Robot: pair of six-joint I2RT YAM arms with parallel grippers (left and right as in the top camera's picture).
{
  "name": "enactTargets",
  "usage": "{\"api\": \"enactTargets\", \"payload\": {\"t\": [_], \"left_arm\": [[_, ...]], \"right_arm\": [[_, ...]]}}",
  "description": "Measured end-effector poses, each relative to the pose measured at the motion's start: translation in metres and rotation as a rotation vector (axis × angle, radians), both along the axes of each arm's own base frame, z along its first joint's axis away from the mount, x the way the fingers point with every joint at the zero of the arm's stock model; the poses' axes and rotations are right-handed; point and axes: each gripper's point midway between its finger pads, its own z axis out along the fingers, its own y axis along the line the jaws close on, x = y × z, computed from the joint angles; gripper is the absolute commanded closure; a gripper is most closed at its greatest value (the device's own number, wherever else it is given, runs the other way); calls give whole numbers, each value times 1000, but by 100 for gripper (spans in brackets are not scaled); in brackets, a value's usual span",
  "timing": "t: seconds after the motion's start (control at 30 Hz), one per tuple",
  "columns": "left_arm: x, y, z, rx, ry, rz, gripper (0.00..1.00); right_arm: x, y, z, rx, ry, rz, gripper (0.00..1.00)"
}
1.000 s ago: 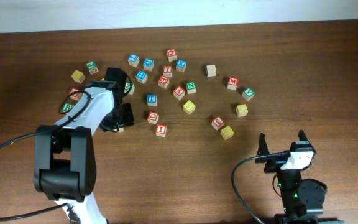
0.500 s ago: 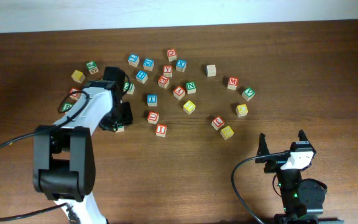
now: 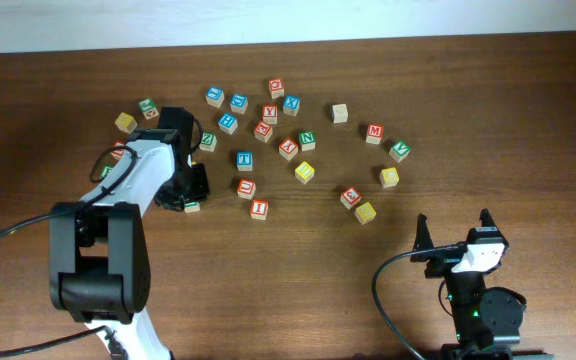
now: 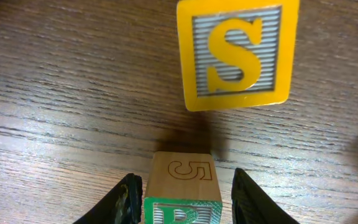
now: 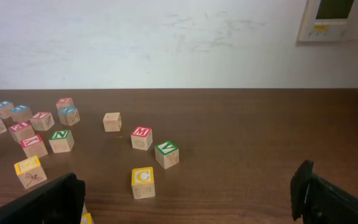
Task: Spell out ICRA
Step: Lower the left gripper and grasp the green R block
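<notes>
A green-lettered cube (image 4: 182, 186) with a 5 on its side stands between the fingers of my left gripper (image 4: 182, 202). Its letter is cut off by the frame edge. The left finger is against it and a narrow gap shows at the right finger. From overhead this cube (image 3: 193, 206) sits just below the left gripper (image 3: 188, 192). The red I cube (image 3: 259, 209) lies to its right. A red cube with an A-like letter (image 3: 289, 148) sits further back. The yellow C cube (image 3: 389, 177) (image 5: 143, 181) lies ahead of my right gripper (image 3: 455, 228) (image 5: 188, 199), which is open and empty.
A yellow S cube (image 4: 232, 56) lies just beyond the green cube. Several other letter cubes are scattered across the back of the table, among them a green N (image 3: 307, 140), a red M (image 3: 374, 132) and a blue T (image 3: 244, 159). A wall runs along the table's far edge.
The left gripper's jaws have narrowed around the green cube, and the left arm has shifted slightly left. The right arm has not moved.
</notes>
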Motion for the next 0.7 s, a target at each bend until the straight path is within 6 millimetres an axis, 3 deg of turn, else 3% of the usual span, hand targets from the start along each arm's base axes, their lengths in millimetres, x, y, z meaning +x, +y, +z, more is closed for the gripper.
{"api": "enactTargets", "payload": {"t": [0.7], "left_arm": [[-6,4,-7,2,14,5,75]], "right_arm": [[0,0,0,0,0,0,2]]}}
